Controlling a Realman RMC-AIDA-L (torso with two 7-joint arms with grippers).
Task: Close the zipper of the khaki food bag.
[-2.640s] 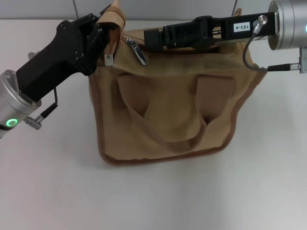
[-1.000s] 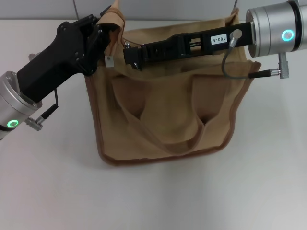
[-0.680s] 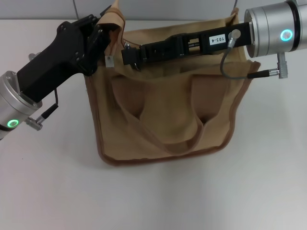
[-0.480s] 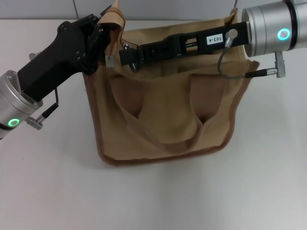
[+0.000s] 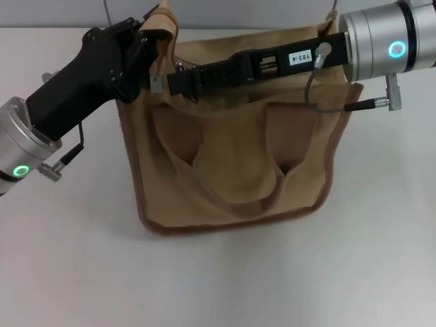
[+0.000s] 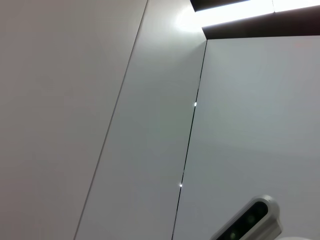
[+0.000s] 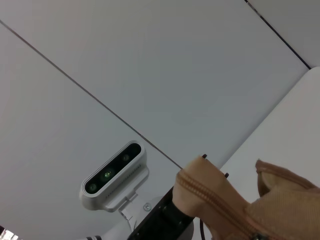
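The khaki food bag [image 5: 238, 163] lies flat on the white table, its top edge at the far side. My left gripper [image 5: 146, 42] is at the bag's far-left corner, shut on the fabric end tab [image 5: 162, 22] and holding it up. My right gripper [image 5: 178, 80] reaches from the right along the top edge. It is part open at the zipper's silver pull tab [image 5: 181, 67], close to the left gripper. The right arm hides most of the zip line. In the right wrist view, a stretch of the zipper [image 7: 215, 197] runs over raised khaki fabric.
The white table [image 5: 82, 259] surrounds the bag, with a grey wall behind. A small silver tag [image 5: 156, 85] hangs below the left corner. The bag's looped handle [image 5: 231, 201] lies across its front. A cable [image 5: 320, 95] loops off the right wrist.
My right gripper moved left along the bag's top towards the left gripper. The bag's left side shifted slightly. The left arm barely moved.
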